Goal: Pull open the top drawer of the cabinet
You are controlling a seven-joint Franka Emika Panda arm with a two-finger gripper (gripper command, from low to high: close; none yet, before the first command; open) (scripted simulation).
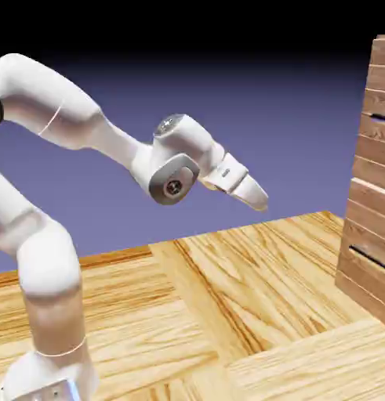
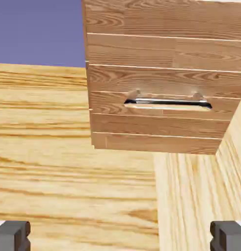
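Note:
The cabinet (image 1: 372, 196) of reddish-brown planks stands at the exterior view's right edge, with two dark handles across its front. Its uppermost plank section, the top drawer (image 1: 381, 82), bears the upper handle. My gripper (image 1: 256, 193) hangs in the air well to the left of the cabinet, pointing right and slightly down, touching nothing. The hand view faces the cabinet (image 2: 156, 49) and a thin metal handle (image 2: 167, 103) on a plank front; which drawer it belongs to I cannot tell. My gripper (image 2: 120, 238) is open, its grey fingertips (image 2: 12, 235) far apart with only floor between them.
Light wood floor (image 1: 250, 298) stretches between the arm and the cabinet. The arm's white links rise from the lower left. Blue-violet backdrop fills the space behind.

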